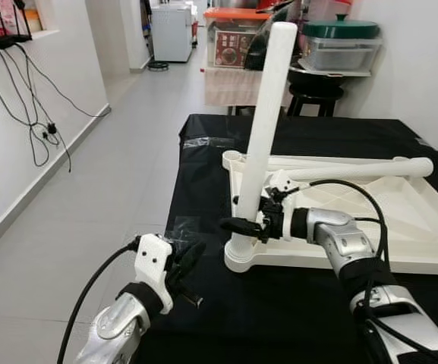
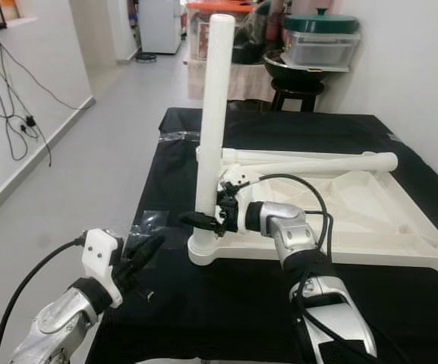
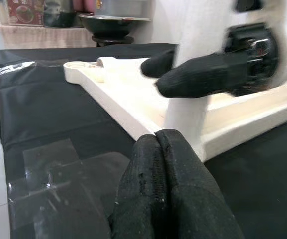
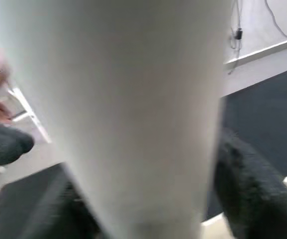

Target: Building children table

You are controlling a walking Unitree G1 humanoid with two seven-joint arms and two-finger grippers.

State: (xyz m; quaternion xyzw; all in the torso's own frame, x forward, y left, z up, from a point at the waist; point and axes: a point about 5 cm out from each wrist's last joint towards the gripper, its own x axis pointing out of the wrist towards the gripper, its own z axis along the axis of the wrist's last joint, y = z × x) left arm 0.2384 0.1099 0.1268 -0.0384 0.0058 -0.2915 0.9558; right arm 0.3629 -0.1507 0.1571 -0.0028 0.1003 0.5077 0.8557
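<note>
A white plastic tabletop [image 1: 401, 220] lies upside down on the black-covered table [image 1: 294, 318]. A white table leg [image 1: 266, 121] stands tilted in its near left corner socket [image 1: 241, 256]. My right gripper [image 1: 243, 225] is shut on the leg's lower part, and the leg [image 4: 133, 114] looms close in the right wrist view. A second white leg [image 1: 355, 168] lies across the tabletop's far side. My left gripper [image 1: 192, 254] hovers shut at the table's near left edge, close to the socket, holding nothing; its fingers [image 3: 168, 189] press together.
Clear tape [image 3: 58, 179] is stuck on the black cover near my left gripper. Behind the table stand a black stool [image 1: 315, 89] and a shelf with containers [image 1: 340, 45]. Cables [image 1: 33, 114] hang on the left wall above a tiled floor.
</note>
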